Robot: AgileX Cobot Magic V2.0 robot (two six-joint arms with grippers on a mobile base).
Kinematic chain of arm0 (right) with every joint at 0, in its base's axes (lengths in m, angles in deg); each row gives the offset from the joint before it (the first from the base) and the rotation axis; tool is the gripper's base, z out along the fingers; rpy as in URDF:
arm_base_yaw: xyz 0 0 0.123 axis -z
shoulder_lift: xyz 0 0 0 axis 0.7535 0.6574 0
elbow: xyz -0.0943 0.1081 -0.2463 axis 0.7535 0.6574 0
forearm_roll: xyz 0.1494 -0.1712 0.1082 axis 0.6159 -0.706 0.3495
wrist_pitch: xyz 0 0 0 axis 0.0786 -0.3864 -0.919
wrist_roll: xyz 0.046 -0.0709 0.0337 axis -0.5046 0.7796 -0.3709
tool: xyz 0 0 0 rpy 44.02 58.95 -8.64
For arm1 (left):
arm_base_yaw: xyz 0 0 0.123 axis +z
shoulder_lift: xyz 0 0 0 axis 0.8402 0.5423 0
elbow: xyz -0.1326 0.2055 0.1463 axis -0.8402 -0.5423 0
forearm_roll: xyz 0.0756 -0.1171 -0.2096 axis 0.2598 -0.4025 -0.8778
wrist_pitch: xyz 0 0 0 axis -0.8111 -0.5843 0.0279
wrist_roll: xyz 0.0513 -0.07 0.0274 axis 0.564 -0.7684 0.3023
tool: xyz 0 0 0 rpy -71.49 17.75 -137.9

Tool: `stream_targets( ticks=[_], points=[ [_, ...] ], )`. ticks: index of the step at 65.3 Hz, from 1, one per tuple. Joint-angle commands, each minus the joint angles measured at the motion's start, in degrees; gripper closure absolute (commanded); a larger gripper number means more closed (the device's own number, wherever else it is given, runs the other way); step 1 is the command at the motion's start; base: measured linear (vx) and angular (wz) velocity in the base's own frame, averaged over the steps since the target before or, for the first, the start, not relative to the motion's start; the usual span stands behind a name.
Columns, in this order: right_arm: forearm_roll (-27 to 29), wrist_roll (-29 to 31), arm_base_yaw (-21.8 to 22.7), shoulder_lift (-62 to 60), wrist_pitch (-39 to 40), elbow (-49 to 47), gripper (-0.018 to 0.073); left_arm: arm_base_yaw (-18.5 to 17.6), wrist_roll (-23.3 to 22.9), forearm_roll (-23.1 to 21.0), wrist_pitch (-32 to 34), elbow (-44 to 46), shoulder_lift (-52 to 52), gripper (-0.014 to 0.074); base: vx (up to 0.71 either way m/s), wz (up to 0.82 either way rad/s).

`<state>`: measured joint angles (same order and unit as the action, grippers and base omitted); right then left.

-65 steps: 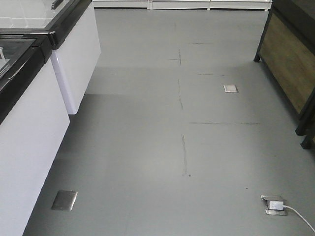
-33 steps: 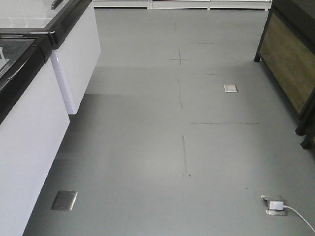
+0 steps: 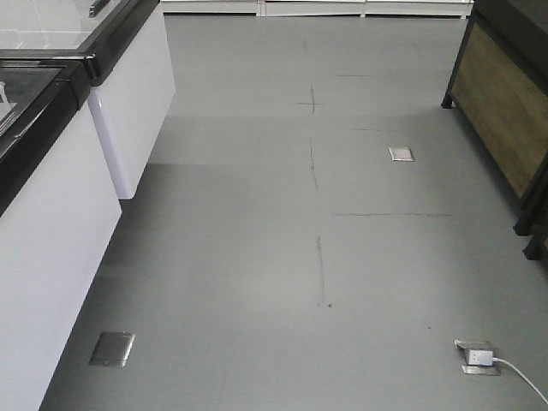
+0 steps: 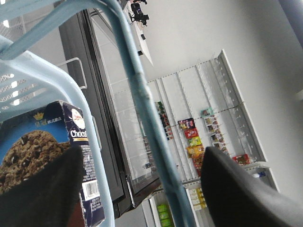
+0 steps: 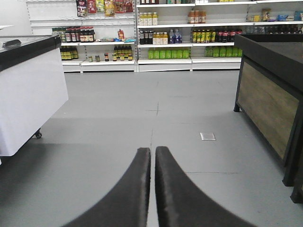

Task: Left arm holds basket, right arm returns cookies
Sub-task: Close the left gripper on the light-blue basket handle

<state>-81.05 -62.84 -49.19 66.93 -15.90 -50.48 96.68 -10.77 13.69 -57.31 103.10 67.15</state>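
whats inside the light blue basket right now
A dark navy cookies carton sits in the basket, behind its rim. Its lower part is covered by a jaw of the left gripper, and the rest of the basket's inside is out of frame.

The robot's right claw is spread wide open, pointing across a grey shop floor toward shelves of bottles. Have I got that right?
Not quite. In the right wrist view the right gripper is shut, its two black fingers pressed almost together with nothing between them. It does point across the grey floor toward shelves of bottles.
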Motion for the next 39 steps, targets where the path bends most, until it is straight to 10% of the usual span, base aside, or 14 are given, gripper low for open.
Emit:
stream_targets(
  ticks=[1,39],
  points=[
    [-0.2,0.5,0.3,-0.5,4.3,1.0,0.0566,0.1,-0.2,-2.0,7.2,1.7,-1.1,0.0104,0.00,0.00],
    [-0.2,0.5,0.3,-0.5,4.3,1.0,0.0566,0.0,-0.2,-3.5,10.0,1.7,0.5,0.0351,0.00,0.00]
  ],
)
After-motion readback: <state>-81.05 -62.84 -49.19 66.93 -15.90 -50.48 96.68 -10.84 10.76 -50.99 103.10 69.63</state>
